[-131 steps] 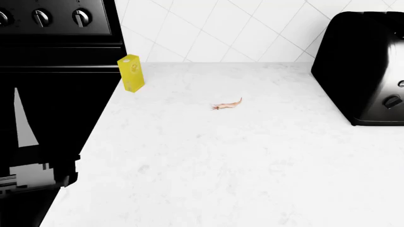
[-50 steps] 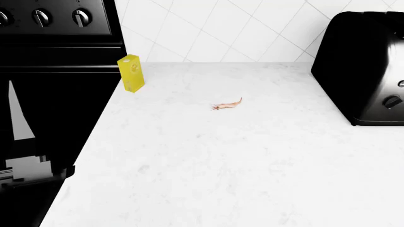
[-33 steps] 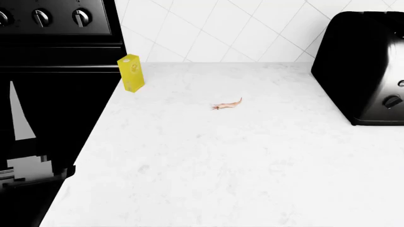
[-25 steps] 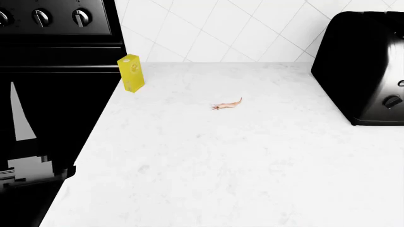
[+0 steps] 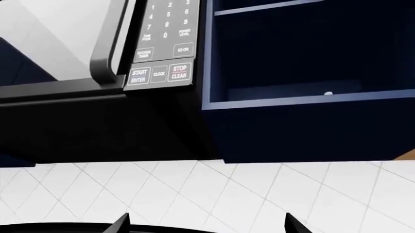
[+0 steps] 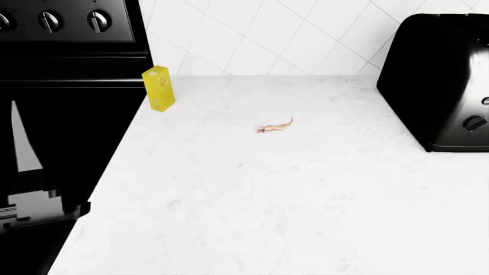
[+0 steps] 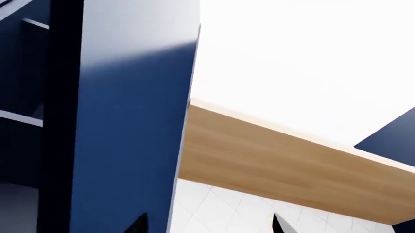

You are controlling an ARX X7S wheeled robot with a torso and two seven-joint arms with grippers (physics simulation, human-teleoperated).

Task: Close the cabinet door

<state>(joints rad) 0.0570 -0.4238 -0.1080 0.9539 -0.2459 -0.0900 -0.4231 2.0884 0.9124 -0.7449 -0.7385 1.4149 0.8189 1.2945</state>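
1. Much is hidden: the head view shows neither arm plainly, only a pale, jagged reflection on the black stove (image 6: 68, 143) at its left, and what that reflection shows is hard to make out.
2. The wrist views catch only the dark tips of each gripper at the frame edge. The left gripper (image 5: 206, 224) shows two fingers (image 5: 120, 223) set apart, nothing between them. The right gripper (image 7: 206, 224) likewise shows two tips apart, gripping nothing.
3. The white marbled worktop (image 6: 306, 195) fills most of the head view, backed by a white tiled wall (image 6: 267, 34) laid diagonally.
4. A black toaster (image 6: 439, 80) stands at the worktop's right, cut off by the frame.
5. The stove's knobs (image 6: 98, 20) sit along its back panel at upper left.
6. The left wrist view looks up at a black microwave (image 5: 97, 97) with its keypad (image 5: 159, 75) beside an open navy cabinet (image 5: 304, 77), whose shelves are dark and hard to read; a small pale speck rests on the lower shelf.
7. The cabinet door (image 7: 129, 121), navy and flat, stands swung open, seen nearly edge-on and close in the right wrist view, just beside the right gripper's tips; whether they touch cannot be told. A wooden strip (image 7: 279, 170) runs behind it beneath a white ceiling.
8. A yellow carton (image 6: 158, 89) stands upright near the stove's edge.
9. A small pinkish scrap (image 6: 273, 127) lies mid-worktop, too small to identify.
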